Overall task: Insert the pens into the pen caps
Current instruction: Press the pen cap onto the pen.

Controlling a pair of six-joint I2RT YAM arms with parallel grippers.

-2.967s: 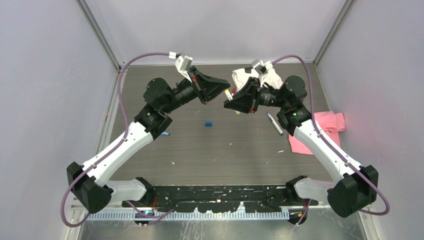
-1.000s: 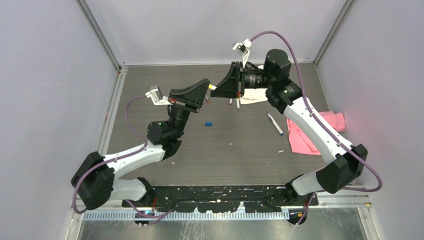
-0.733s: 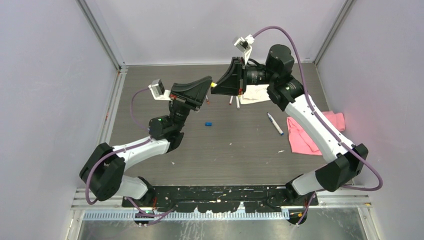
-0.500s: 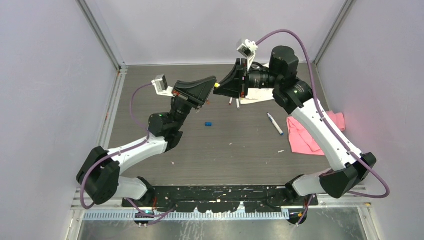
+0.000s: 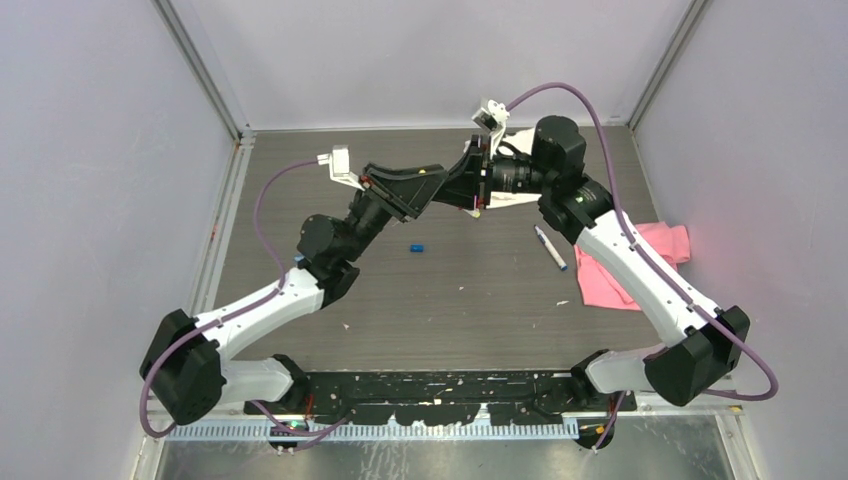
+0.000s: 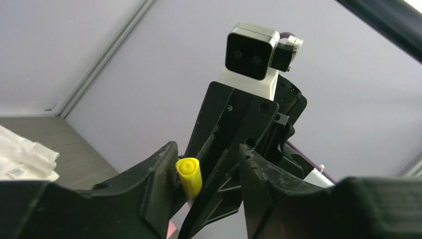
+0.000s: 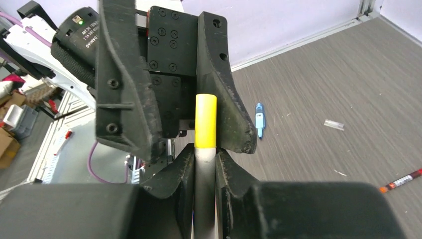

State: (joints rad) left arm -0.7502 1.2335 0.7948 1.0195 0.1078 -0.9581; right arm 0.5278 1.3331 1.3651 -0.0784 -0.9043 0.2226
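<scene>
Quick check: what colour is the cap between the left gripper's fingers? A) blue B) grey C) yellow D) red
C: the left wrist view shows a yellow cap between the fingers of the left gripper. In the right wrist view it sits at the end of the pen clamped in the right gripper.

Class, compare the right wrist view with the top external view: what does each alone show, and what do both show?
Right wrist only: the grey pen clamped in the right gripper. Top external only: the pink cloth and a blue-tipped pen beside it. Both: the left gripper and right gripper, tip to tip, and the yellow cap.
</scene>
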